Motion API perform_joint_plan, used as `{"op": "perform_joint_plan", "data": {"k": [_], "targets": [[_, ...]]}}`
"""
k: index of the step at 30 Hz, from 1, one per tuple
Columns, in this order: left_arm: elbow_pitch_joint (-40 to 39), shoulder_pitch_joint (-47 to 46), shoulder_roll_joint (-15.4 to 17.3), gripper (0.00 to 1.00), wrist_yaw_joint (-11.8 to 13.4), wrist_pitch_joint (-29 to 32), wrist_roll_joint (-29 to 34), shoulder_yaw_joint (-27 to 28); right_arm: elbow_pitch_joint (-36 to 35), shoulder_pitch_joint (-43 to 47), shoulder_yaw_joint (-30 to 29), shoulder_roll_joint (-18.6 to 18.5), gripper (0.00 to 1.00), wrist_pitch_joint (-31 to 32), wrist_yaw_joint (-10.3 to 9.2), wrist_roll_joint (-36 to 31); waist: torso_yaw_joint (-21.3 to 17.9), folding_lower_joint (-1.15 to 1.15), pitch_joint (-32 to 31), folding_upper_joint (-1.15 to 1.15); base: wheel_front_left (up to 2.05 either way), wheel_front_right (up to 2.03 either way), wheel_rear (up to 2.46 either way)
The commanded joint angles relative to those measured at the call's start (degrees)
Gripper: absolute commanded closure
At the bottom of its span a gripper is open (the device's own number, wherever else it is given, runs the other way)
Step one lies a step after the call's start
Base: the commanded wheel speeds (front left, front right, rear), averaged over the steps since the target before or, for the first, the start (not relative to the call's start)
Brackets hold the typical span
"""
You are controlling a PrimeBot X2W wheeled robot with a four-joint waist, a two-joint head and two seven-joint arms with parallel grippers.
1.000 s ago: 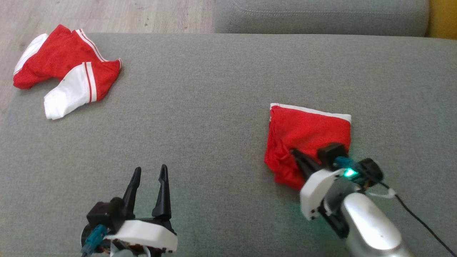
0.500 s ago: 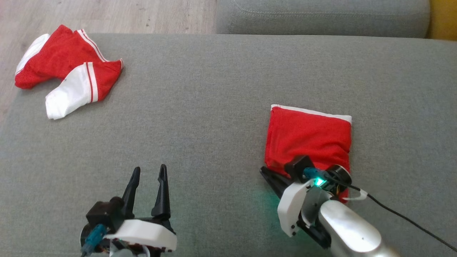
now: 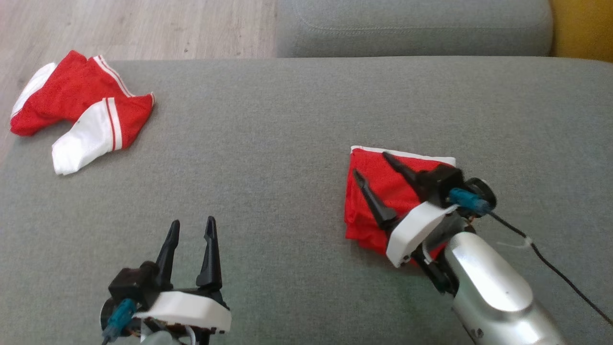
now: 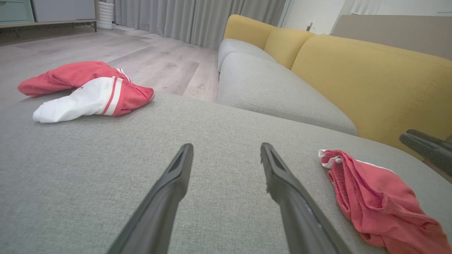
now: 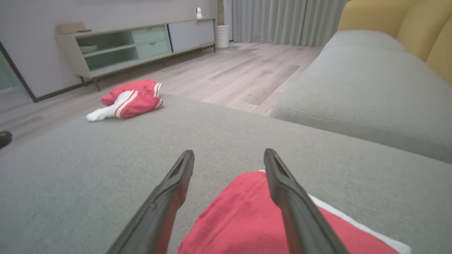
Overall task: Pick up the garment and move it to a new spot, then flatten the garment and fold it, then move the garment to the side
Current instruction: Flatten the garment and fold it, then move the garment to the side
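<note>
Garment [image 3: 361,225]: red, folded to a rough square, with a white band along its far edge. It lies on the grey cushion [image 3: 268,143], right of centre in the head view.
Right claw [image 3: 370,164]: fingers apart with nothing between them. It is poised over the garment's left half, tips pointing to the upper left.
Contact: the tips seem just clear of the cloth, but the angle is too poor to be sure.
Left claw [image 3: 192,221]: fingers apart and empty, at lower left over bare cushion, well apart from the garment.
Second garment [image 3: 72,115]: red and white, crumpled, at the cushion's upper-left corner.
Surroundings: wooden floor [image 3: 119,28] at upper left, yellow backrest [image 3: 582,28] at top right.
Cable [image 3: 550,268]: dark, trailing from the right wrist to the lower right.
</note>
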Motion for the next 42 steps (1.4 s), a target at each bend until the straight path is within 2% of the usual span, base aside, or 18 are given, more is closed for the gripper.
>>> {"op": "perform_joint_plan", "data": {"k": [1, 13, 20, 27, 42], "targets": [[-1.3, -3.1, 0.8, 0.00, -0.1, -0.7, 0.5, 2.4, -2.5, -0.2, -0.6, 1.2, 0.00, -0.7, 0.22, -0.6, -0.4, 0.00, -0.4, 0.00, 0.00, 0.00, 0.00], [-0.1, -1.9, -0.3, 0.00, -1.1, -0.7, 1.5, 2.4, -10.2, 8.5, -16.2, 3.0, 0.00, 0.0, 0.22, -6.6, -1.8, 0.00, -2.4, 0.00, 0.00, 0.00, 0.00], [-0.3, 1.4, -1.4, 0.00, -1.9, -0.7, 2.9, 4.7, -14.7, 16.1, -24.0, 3.9, 0.00, -1.0, 0.22, -8.2, -2.0, 0.00, -3.8, 0.00, 0.00, 0.00, 0.00], [0.3, 3.7, -2.4, 0.00, -2.6, -0.7, 4.6, 6.5, -17.2, 20.5, -24.9, 4.0, 0.00, -1.8, 0.22, -5.1, -2.4, 0.00, -4.3, 0.00, 0.00, 0.00, 0.00], [2.3, 5.3, -4.3, 0.00, -3.9, -0.7, 6.9, 9.9, -17.8, 22.5, -23.8, 4.0, 0.00, -0.7, 0.22, -5.3, -2.7, 0.00, -4.3, 0.00, 0.00, 0.00, 0.00]]}}
